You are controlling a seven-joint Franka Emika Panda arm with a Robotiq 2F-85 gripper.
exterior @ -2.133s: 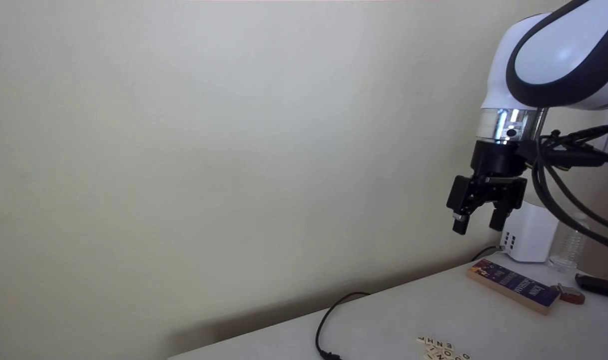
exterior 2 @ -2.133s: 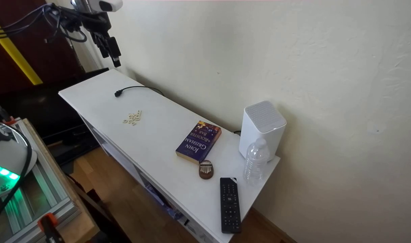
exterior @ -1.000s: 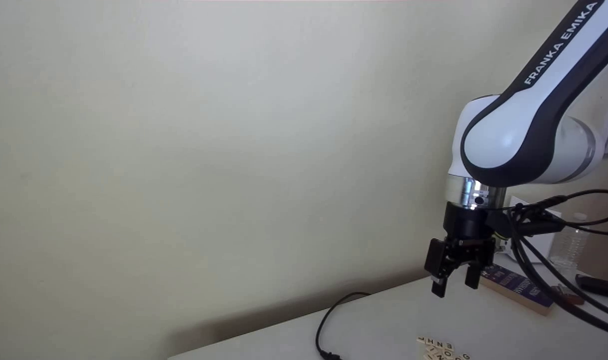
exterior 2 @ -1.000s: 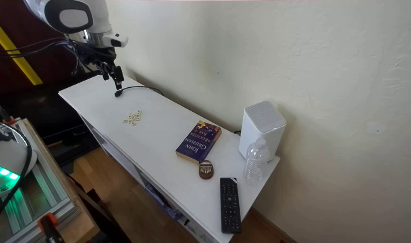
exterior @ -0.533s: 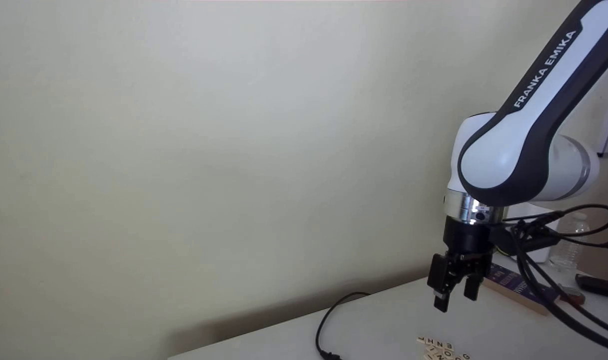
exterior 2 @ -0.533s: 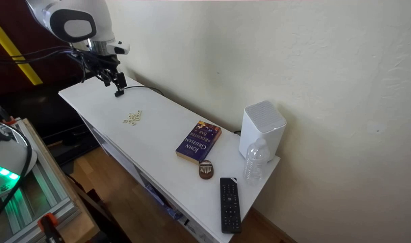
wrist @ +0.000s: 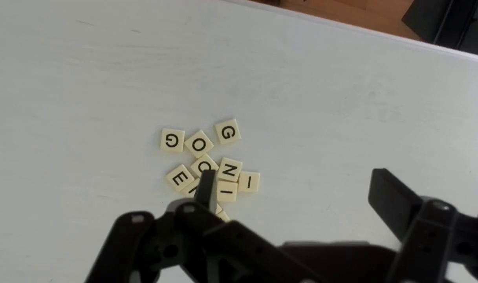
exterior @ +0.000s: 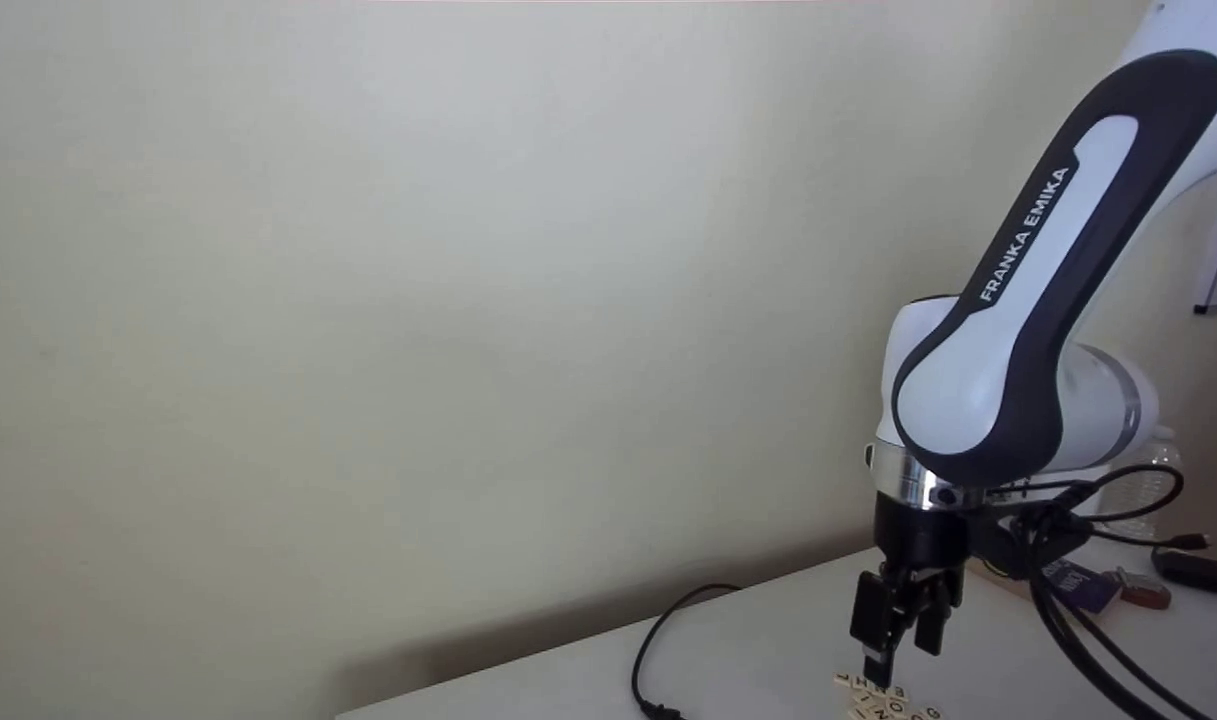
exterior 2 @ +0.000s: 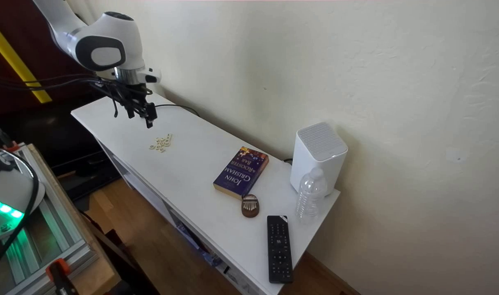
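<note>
Small cream letter tiles (wrist: 230,169) lie in a loose cluster on the white table (wrist: 309,102). Two tiles marked G, among them the G tile (wrist: 172,140), sit at the cluster's upper edge in the wrist view. My gripper (wrist: 293,184) hangs above the table with its jaws wide apart and nothing between them. In the wrist view its left finger (wrist: 205,188) covers part of several tiles, while the gap lies to the right of most of them. In both exterior views the gripper (exterior: 904,655) (exterior 2: 140,118) is close over the tiles, apart from the tabletop.
A purple book (exterior 2: 241,172) lies farther along the table, touching or nearly touching a small brown thumb piano (exterior 2: 250,206). Beyond are a black remote (exterior 2: 279,249), a clear bottle (exterior 2: 311,196) and a white box-shaped device (exterior 2: 321,143). A black cable (exterior: 658,635) runs near the wall.
The arm has come down from high above the table toward the letter tiles, its gripper staying open. Tiles, book and the other objects have not moved.
</note>
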